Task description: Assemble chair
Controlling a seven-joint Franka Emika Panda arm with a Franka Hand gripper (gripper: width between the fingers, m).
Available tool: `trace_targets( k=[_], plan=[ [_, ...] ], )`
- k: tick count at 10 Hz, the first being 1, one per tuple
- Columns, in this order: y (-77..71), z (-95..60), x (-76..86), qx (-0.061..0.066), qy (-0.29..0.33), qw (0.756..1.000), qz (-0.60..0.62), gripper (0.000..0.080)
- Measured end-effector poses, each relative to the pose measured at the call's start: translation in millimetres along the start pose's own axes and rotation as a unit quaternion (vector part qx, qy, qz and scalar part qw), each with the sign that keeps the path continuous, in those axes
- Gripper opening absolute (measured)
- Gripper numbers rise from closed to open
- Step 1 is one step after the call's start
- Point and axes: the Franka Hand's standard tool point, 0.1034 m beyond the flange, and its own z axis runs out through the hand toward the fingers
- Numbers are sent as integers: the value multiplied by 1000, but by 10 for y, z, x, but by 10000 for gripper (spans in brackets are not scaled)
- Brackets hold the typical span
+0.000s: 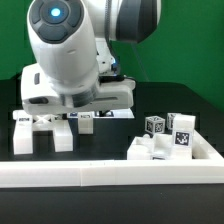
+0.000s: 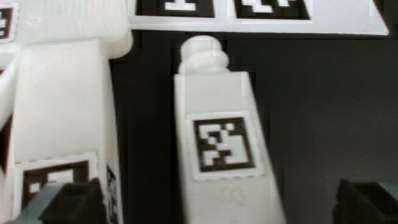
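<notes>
One chair leg point(image 2: 221, 105) between tool point(image 2: 214, 192) jaws

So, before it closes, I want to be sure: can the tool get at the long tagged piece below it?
Probably yes: the tool is open, the long piece lies between its fingers, uncovered; a neighbouring piece crowds one finger, though.

The bench point(image 1: 165, 105) has a flat, matte black surface, which also shows dark in the wrist view point(image 2: 320, 120). A long white border frame point(image 1: 110, 172) lies on the bench along its near edge. At the exterior view's right, the frame turns and runs toward the back. A plain green backdrop point(image 1: 190, 50) stands behind the bench. In the wrist view, the marker board point(image 2: 222, 17) lies flat on the bench, with 2 black-and-white tags cut off by the picture edge.
</notes>
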Motion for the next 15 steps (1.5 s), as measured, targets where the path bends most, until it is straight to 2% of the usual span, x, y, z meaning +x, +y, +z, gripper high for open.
trace_targets(
  k=[5, 8, 13, 15],
  plan=[
    [11, -3, -3, 1, -1, 1000, 0, 648],
    [122, -7, -17, 6, 0, 1000, 6, 648],
    [-10, -182, -78, 4, 10, 1000, 20, 648],
    [-78, -135, -25, 0, 13, 1000, 19, 648]
  ],
)
